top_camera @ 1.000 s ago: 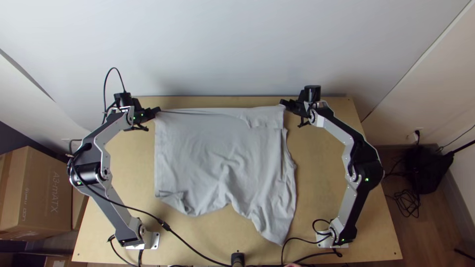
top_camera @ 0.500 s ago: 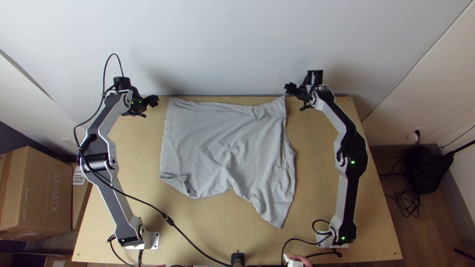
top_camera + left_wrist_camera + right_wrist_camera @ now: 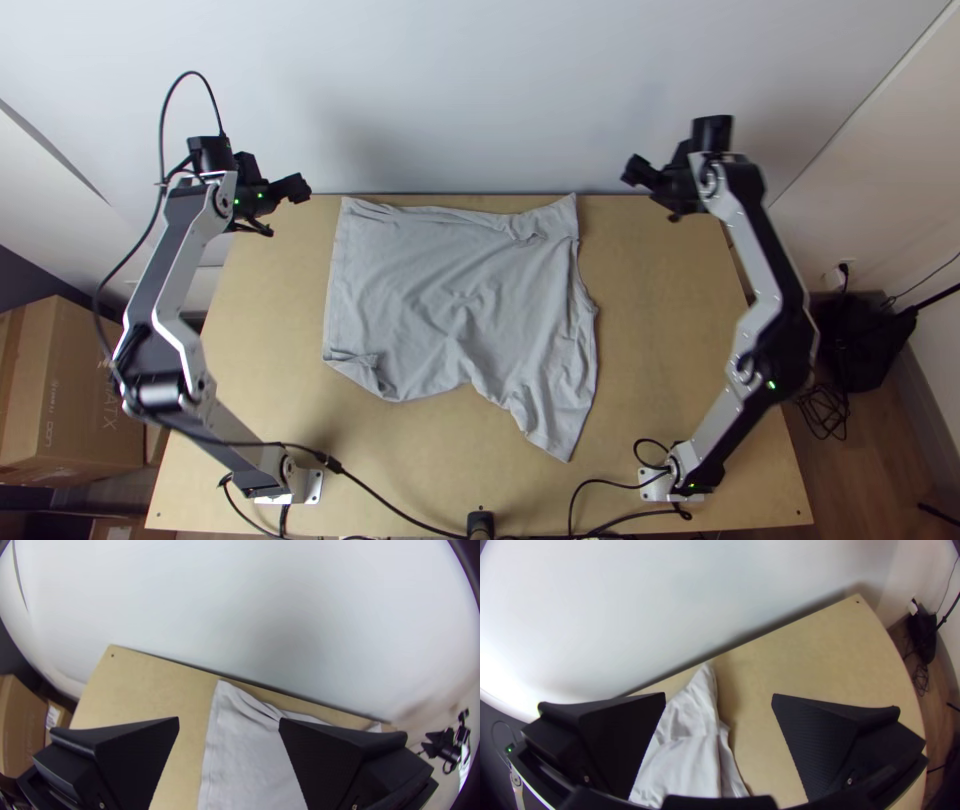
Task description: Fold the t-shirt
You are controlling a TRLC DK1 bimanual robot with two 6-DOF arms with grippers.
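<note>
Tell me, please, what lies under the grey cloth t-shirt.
The light wooden table shows beside the grey cloth t-shirt and evidently supports it; the surface beneath is covered and cannot be seen.

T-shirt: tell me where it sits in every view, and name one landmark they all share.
Top view: the t-shirt lies on the middle of the table.
Left wrist view: its far left corner, beyond the open left gripper.
Right wrist view: its far right corner, beyond the open right gripper.
Shared landmark: the table's far edge.
</note>
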